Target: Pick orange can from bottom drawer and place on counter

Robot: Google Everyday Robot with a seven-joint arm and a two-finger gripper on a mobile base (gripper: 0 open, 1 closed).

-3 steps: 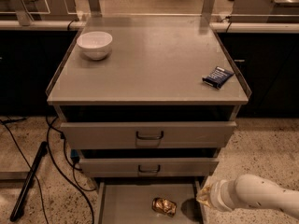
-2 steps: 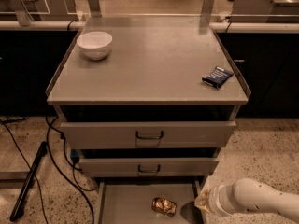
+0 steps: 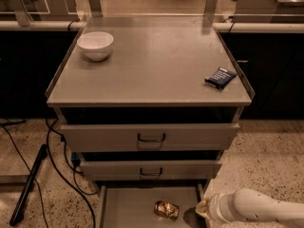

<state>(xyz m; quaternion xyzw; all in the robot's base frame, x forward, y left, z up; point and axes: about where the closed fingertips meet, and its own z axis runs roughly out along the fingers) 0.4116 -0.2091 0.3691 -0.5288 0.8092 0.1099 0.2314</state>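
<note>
The orange can (image 3: 166, 209) lay on its side on the flat grey floor of the open bottom drawer (image 3: 124, 207), right of its middle. No label could be read on its dented skin. Just beside it to the right sat the claw (image 3: 201, 209) on its white arm (image 3: 256, 208). Whether it was open or closed I could not tell, and it held nothing visible. Above were two grey drawers with loop handles (image 3: 151, 137). On the tabletop (image 3: 156, 65) a white bowl (image 3: 95, 45) stood near the far left corner and a dark blue packet (image 3: 221, 78) lay by the right edge, its pale print too small to read. Black cables (image 3: 54, 158) trailed over the speckled floor (image 3: 268, 151).
</note>
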